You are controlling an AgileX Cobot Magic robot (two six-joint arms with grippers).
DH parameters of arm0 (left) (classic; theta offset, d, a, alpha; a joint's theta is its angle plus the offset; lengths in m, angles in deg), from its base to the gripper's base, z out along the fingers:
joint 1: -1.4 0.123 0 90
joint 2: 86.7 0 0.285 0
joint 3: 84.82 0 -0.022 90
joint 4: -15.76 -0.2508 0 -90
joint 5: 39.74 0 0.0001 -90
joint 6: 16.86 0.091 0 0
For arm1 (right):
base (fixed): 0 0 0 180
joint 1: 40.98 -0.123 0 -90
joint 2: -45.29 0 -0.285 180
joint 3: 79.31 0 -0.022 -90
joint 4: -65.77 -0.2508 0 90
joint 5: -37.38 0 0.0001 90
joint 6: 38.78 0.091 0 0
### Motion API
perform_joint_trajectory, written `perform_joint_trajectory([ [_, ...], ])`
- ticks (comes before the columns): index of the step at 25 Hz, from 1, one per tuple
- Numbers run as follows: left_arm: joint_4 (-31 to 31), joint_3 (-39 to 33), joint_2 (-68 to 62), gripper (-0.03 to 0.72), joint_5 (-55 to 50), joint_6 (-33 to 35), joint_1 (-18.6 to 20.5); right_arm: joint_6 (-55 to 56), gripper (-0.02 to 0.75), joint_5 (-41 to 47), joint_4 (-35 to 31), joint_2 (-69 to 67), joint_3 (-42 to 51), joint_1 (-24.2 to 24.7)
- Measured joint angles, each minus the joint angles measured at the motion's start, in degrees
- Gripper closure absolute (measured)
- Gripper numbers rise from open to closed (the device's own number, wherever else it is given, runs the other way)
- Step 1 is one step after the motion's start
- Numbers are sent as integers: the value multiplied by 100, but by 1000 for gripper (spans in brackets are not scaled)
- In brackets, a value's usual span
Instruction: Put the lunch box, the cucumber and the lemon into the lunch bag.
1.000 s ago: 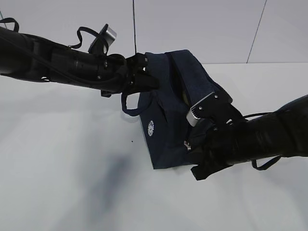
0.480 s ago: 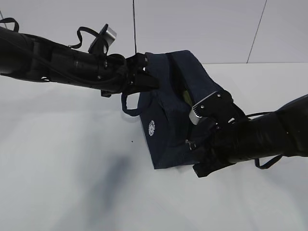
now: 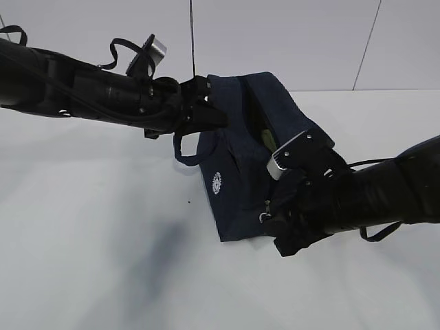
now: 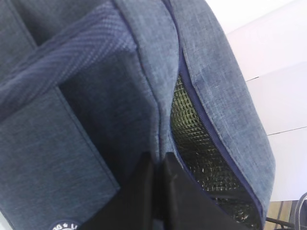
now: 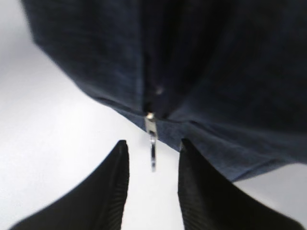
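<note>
Meanwhile the left gripper (image 4: 156,191) is pinching the lunch bag (image 3: 240,179) rim on the table while the right gripper (image 5: 151,158), jaws narrowly parted, is flanking the dangling zipper pull (image 5: 152,143), which could swing free.

Your table (image 3: 89,227) was plain white and matte, running back to a pale wall. Only the lunch bag (image 3: 234,199) rested on it, right of centre, standing tilted with its round white logo facing you. One tiny dark speck sat on the table just left of the lunch bag. Soft arm shadows fell across the near surface.
</note>
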Motion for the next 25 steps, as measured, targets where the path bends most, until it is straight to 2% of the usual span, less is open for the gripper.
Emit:
perform_joint_trajectory([
  [6,0,0,0,694,0,0,0,-629,465,127,-248,0,0,0],
  [13,0,0,0,694,0,0,0,-820,463,223,-409,-190,0,0],
  [22,0,0,0,694,0,0,0,-1787,463,329,-1442,-313,-68,0],
  [25,0,0,0,694,0,0,0,-1946,465,329,-1557,-313,-68,0],
])
